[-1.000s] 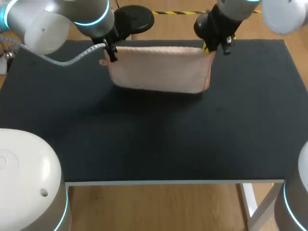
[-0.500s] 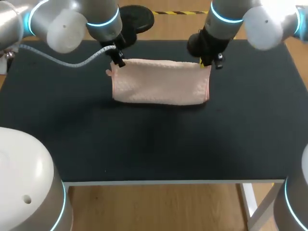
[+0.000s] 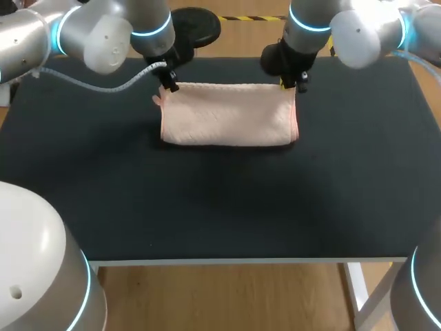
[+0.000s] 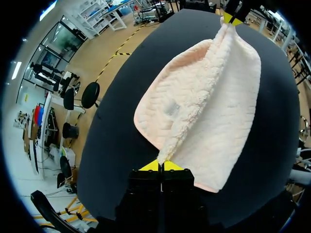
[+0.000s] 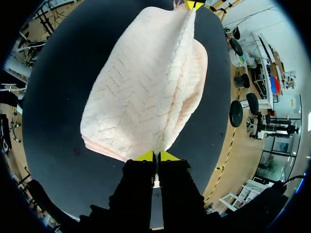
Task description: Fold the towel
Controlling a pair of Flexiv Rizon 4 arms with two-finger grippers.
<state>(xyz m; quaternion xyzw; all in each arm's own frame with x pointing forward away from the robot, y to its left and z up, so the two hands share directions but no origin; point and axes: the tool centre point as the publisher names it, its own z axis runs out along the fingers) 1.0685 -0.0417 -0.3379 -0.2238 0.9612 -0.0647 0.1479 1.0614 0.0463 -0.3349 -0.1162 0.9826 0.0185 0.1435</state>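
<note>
Our left tool [image 4: 160, 165] and right tool [image 5: 156, 156] are each clamping a towel [image 3: 227, 114] corner; only wrist views are showing the pinch plainly

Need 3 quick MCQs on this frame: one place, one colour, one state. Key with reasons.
1. Where on the table does the towel lie?
A) by the near edge
B) on the far half
C) hanging off the right side

2. What colour is the towel?
A) pale pink
B) blue
C) green

3. What is the left gripper doing?
A) open above the towel
B) away from the towel
C) shut on a towel corner

Key: B, the head view shows it toward the far edge; A, it is pale pink in every view; C, the left wrist view shows its fingertips pinching the corner.
</note>
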